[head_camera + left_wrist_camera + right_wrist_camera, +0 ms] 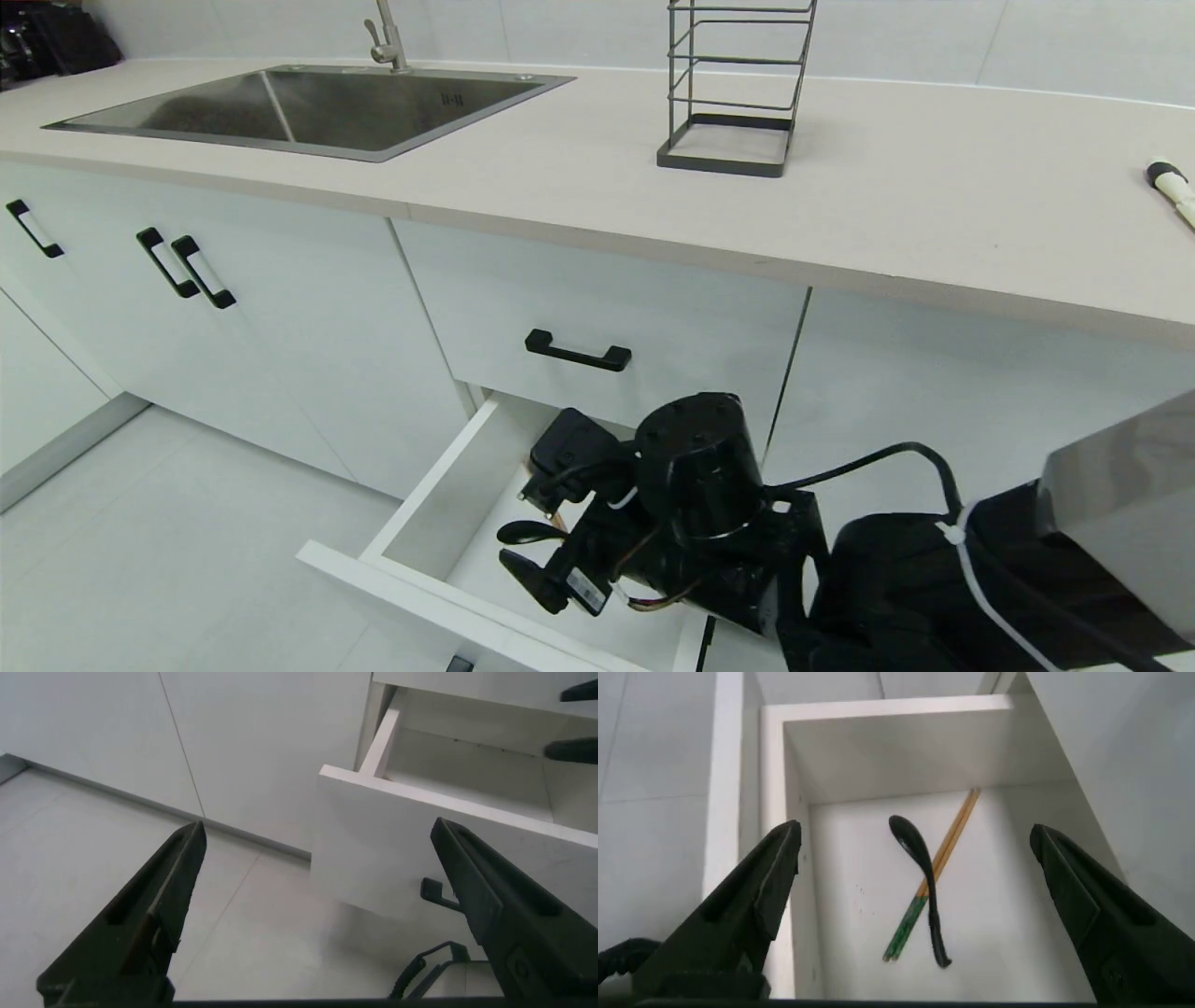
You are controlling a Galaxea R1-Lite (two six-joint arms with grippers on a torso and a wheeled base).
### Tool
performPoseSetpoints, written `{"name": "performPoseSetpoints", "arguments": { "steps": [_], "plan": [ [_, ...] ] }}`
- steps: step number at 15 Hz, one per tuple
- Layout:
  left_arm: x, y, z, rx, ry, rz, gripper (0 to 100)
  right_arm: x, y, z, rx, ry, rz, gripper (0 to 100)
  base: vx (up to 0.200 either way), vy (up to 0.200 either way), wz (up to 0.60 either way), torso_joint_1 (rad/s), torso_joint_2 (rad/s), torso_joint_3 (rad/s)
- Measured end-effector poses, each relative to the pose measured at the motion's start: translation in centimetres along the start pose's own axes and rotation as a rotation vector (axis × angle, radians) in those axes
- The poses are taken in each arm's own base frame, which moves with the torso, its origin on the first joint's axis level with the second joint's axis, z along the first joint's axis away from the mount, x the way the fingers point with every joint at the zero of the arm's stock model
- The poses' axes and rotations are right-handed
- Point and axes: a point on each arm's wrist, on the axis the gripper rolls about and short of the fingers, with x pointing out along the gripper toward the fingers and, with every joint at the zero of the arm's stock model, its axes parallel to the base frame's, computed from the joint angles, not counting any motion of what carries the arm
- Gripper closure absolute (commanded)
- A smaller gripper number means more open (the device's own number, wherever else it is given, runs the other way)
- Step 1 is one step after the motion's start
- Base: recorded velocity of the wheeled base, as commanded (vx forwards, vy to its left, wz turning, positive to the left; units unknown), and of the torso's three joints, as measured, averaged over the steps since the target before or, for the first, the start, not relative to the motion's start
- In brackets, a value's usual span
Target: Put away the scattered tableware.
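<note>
Spoon (932, 917) lay crossed over chopsticks (957, 826) on floor of drawer (878, 709), directly below spread, empty fingers (775, 873) of right gripper (915, 833). Right wrist pitched down over open drawer, forearm low, coming in from robot's right. Left gripper (318, 829) likewise splayed, holding nothing, low just outside drawer front. Judged: drop-off done for this pair; next either fetch slim utensil (1172, 187) at right edge of countertop (934, 215) or push drawer closed, after lifting clear of drawer wall

Room in the open drawer (401, 571)
Below our spread right gripper (504, 546), spoon (926, 882) and chopsticks (955, 829) cross mid-floor; side wall (439, 476) at 10 o'clock, upper drawer front (653, 308) at 12 o'clock hem us.
</note>
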Motion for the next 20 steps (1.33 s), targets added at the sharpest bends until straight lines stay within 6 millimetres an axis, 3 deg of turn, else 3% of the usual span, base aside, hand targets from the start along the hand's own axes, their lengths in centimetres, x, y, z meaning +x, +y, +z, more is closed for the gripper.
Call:
{"name": "performPoseSetpoints", "arguments": {
  "steps": [4, 11, 15, 20],
  "plan": [
    [0.0, 0.0, 0.0, 0.000, 0.000, 0.000, 0, -5.2, 0.3, -2.2, -0.002, 0.010, 0.027, 0, 0.000, 0.000, 0.00, 0.000, 0.00, 0.000],
    [0.0, 0.0, 0.0, 0.000, 0.000, 0.000, 0, -15.1, -0.2, -4.3, 0.003, 0.003, 0.065, 0, 0.000, 0.000, 0.00, 0.000, 0.00, 0.000],
    [0.0, 0.0, 0.0, 0.000, 0.000, 0.000, 0, -20.2, -1.9, -5.7, 0.028, -0.013, -0.012, 0, 0.000, 0.000, 0.00, 0.000, 0.00, 0.000],
    [0.0, 0.0, 0.0, 0.000, 0.000, 0.000, 0, -28.0, -3.2, -7.0, 0.059, -0.135, -0.213, 0, 0.000, 0.000, 0.00, 0.000, 0.00, 0.000]
  ]
}}
